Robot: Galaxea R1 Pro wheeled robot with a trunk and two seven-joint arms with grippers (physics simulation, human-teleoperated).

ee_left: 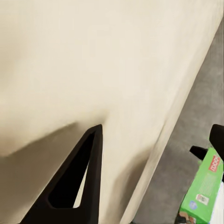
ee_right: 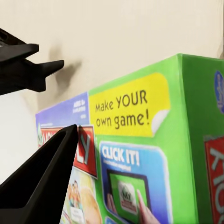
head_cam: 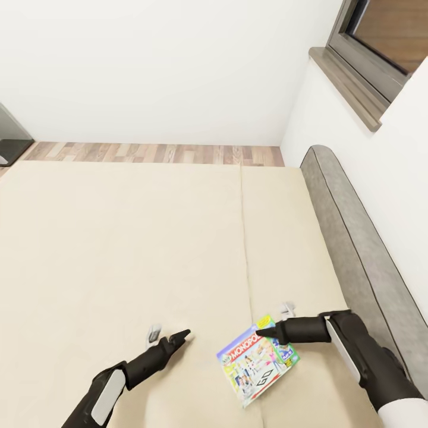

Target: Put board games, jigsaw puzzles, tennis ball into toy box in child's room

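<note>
At about nine o'clock in the head view, a dark cabinet edge (head_cam: 9, 139) is seen against the white wall, with a strip of wood-plank floor (head_cam: 154, 153) running behind the bed. The bed (head_cam: 119, 249) with its cream-beige cover is spread across most of that view, a seam being visible down its right third.

At about seven o'clock, the left arm is seen reaching over the cover, its left pincer (head_cam: 178, 337) pointed toward one o'clock and hanging close above bare cover. It is not closed on anything; how far its fingers stand apart cannot be told, since in the left wrist view a single dark finger (ee_left: 77, 179) is seen over the cover, with the green side of the game box at the frame's edge.

At about five o'clock, one board game (head_cam: 257, 360) is seen held in the right pincer, lifted off the bed, a green-edged box printed with a red "MONOPOLY" band. In the right wrist view its green edge (ee_right: 154, 140) is shown close up, with the words "Make YOUR own game!" legible.

The right pincer (head_cam: 266, 326) is placed at the box's far corner, pointing toward nine o'clock, gripping the box. One of its fingers is seen across the box's front in the right wrist view, the other being hidden behind it.

At three o'clock, the grey padded headboard (head_cam: 351, 238) is set along the wall, and at one o'clock a dark-framed window (head_cam: 371, 47) is seen.
</note>
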